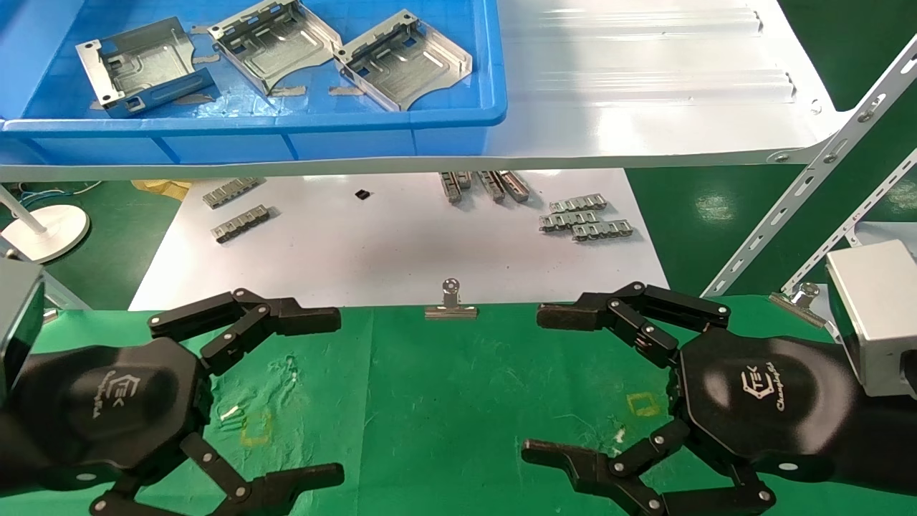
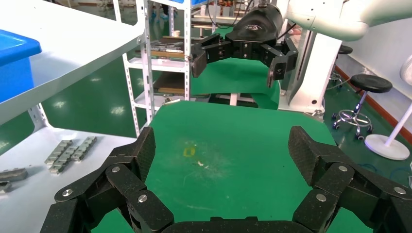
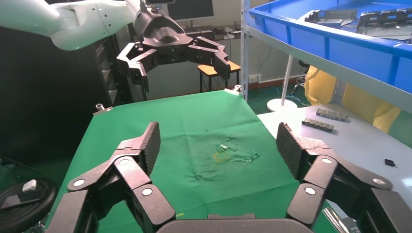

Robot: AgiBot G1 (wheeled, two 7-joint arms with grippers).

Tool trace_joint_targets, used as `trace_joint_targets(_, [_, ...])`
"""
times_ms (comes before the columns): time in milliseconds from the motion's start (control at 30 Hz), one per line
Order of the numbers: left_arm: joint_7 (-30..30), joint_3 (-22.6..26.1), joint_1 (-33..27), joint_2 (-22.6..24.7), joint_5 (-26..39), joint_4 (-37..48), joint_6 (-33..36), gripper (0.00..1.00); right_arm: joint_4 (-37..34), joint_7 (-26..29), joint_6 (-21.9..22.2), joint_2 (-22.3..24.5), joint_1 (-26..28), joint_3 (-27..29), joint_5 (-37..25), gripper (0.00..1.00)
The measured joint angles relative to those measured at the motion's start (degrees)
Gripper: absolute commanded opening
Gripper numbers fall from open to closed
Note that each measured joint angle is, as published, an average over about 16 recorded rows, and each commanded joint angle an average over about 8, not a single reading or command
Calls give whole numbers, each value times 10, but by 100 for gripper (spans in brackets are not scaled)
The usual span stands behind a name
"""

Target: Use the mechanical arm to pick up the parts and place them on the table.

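left black end effector (image 1: pixel 286 394) with the jointed fingers hangs well above the green cloth desk (image 1: pixel 444 401). its fingers are spread wide and it holds nothing. right black end effector (image 1: pixel 573 387) hangs on the other side of the desk, also wide open and with nothing in it.

three silver-grey bent metal tray parts (image 1: pixel 269 43) lie in the blue plastic bin (image 1: pixel 458 118) up on the shiny white shelf (image 1: pixel 645 93). they are well apart from both end effectors. two of the parts sit just beside each other, maybe touching, and the third (image 1: pixel 140 68) lies flat.

lots could go wrong from here, i think. the left arm must reach up and over the bin wall, so its fingers may bump the rim or the shelf edge. the thin metal walls are smooth, so a part could slip out. grabbing one of the close parts could drag the one next to it too. the third part looks hard to grab well. a dropped part could fall on the small grey toothed strips (image 1: pixel 586 218) on the white sheet (image 1: pixel 401 244) below, not the green desk.
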Motion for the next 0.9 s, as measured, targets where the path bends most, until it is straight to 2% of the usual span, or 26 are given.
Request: trace_joint_targets(900, [0, 0, 0, 0, 0, 0, 0, 100, 0, 0, 0, 0, 0, 0, 0, 0])
